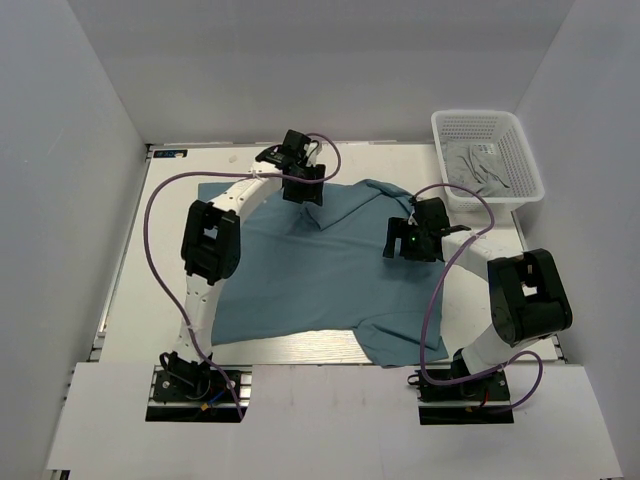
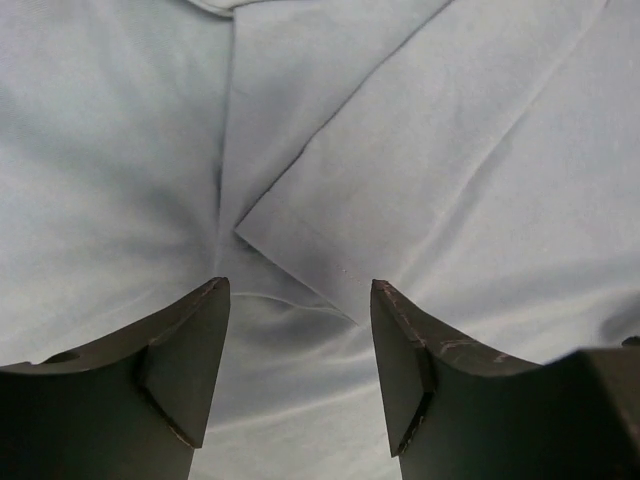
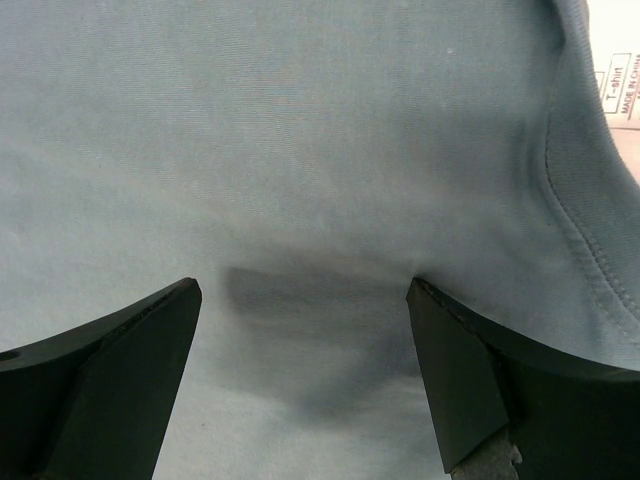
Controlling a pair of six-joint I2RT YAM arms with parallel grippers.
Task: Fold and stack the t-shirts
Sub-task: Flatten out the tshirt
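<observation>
While the teal t-shirt point(image 1: 320, 275) is lying spread across the middle of the surface point(image 1: 165, 260), the left tool point(image 2: 298, 287) is hovering spread over a folded-in sleeve hem point(image 2: 300, 255) near the far edge; the right tool point(image 3: 303, 287) is hanging spread over cloth beside the collar point(image 3: 590, 230); a white basket point(image 1: 487, 160) is standing far right.

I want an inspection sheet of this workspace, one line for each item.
Surface: white table, largely under cloth.
Job's things: teal t-shirt spread out, wrinkled; grey cloth in the white basket, far right corner.
Clutter: nothing seen.
End effectors: left end effector open above a sleeve hem; right end effector open above cloth beside the collar.
Cables: purple cables in loose loops over the table.
Surroundings: white walls on three sides.
</observation>
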